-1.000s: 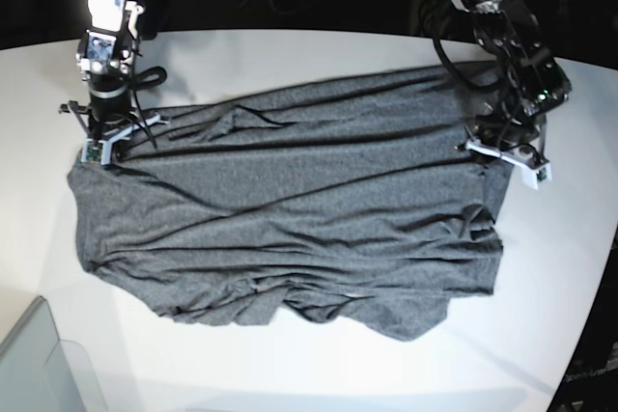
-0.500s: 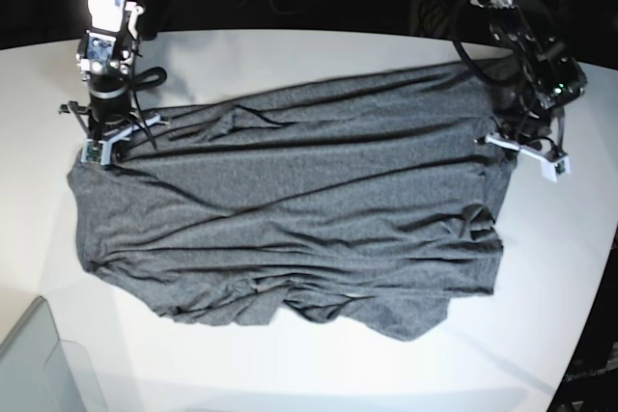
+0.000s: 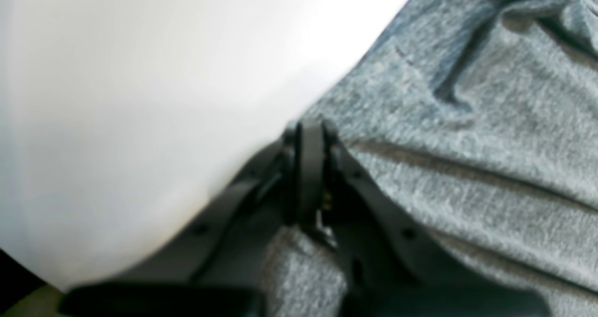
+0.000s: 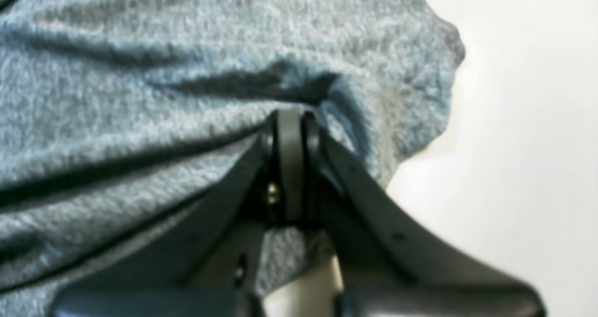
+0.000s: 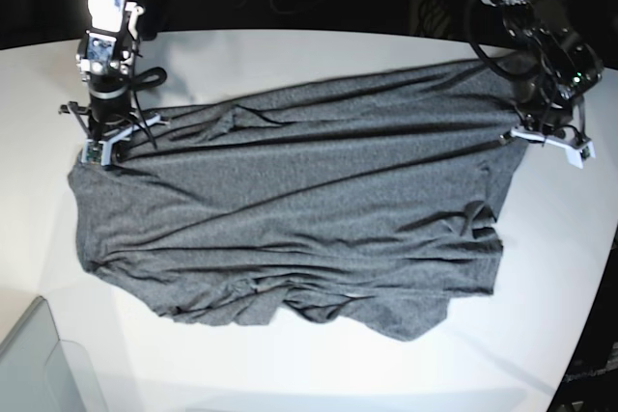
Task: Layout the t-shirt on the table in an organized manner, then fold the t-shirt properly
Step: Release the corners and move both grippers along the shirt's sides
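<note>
Layout step in hand: t-shirt (image 5: 290, 219) lies creased on worktop (image 5: 290, 55); left end effector (image 5: 552, 138) is shut but empty and right end effector (image 5: 108, 142) clenches its edge. Next move calls for letting go of the shirt.

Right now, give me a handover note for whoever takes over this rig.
Left tool: shut but empty, by the shirt's edge, on the base view's right.
Right tool: shut on the shirt at the opposite edge, near a corner.
Shirt: lying on the table, spread between the two tools, with wrinkles across it and the near edge bunched.
Done: one edge gripped, shirt mostly spread.
Left: smooth the bunched near edge, then all the folding.
</note>
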